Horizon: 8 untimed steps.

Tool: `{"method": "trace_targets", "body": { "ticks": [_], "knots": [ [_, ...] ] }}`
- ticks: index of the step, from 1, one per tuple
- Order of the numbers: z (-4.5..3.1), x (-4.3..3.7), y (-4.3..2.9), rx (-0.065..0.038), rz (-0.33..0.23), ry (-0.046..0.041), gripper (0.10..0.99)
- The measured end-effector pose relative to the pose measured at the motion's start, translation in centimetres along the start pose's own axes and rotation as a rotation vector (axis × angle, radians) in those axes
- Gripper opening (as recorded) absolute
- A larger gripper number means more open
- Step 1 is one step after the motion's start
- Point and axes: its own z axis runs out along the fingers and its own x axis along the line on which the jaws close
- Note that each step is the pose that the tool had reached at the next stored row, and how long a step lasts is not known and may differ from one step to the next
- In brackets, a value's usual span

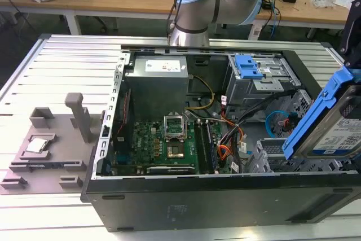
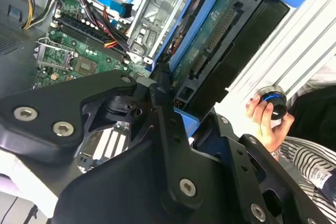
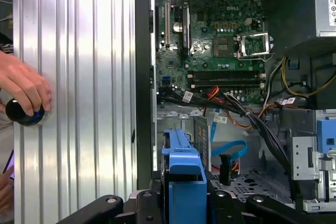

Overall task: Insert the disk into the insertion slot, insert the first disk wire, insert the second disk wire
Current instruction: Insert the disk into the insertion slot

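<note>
The disk (image 1: 333,131), a silver drive with a white label in a bright blue carrier, hangs tilted over the case's near right corner in the exterior view. My gripper (image 1: 354,74) is shut on its upper end. The insertion slot (image 1: 269,153), a perforated silver-grey cage, sits just below and to the exterior view's left of the disk's lower edge. In the second wrist view the black fingers (image 2: 163,103) clamp the disk (image 2: 220,30), green circuit side showing, beside the cage (image 2: 157,9). The first wrist view shows the blue carrier (image 3: 184,169) edge-on next to the cage floor (image 3: 241,182).
The open computer case (image 1: 169,207) lies on a ribbed aluminium table (image 1: 67,60). A taller bay with a blue latch (image 1: 248,67) stands behind the cage. A looped blue flat cable (image 1: 274,119) and bundled wires (image 3: 247,116) lie close by. A person's hand (image 3: 23,85) holds a black knob (image 3: 21,113).
</note>
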Motion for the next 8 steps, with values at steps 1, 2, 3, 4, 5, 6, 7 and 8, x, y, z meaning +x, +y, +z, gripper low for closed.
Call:
{"method": "trace_targets", "body": {
  "ticks": [1,2,3,4,5,6,7,8],
  "knots": [
    [0.11,0.00,-0.01,0.000,0.000,0.0000,0.365],
    [0.19,0.00,-0.01,0.000,0.000,0.0000,0.365],
    [0.37,0.00,-0.01,0.000,0.000,0.0001,0.365],
    [0.54,0.00,-0.02,0.000,0.000,0.0001,0.365],
    [0.71,0.00,-0.03,0.000,0.000,0.0001,0.365],
    [0.91,0.00,-0.03,0.000,0.000,-0.0001,0.365],
    [1.02,0.00,-0.04,0.000,0.000,0.0002,0.365],
    [1.08,0.00,-0.04,0.000,0.000,0.0002,0.365]
  ]
}}
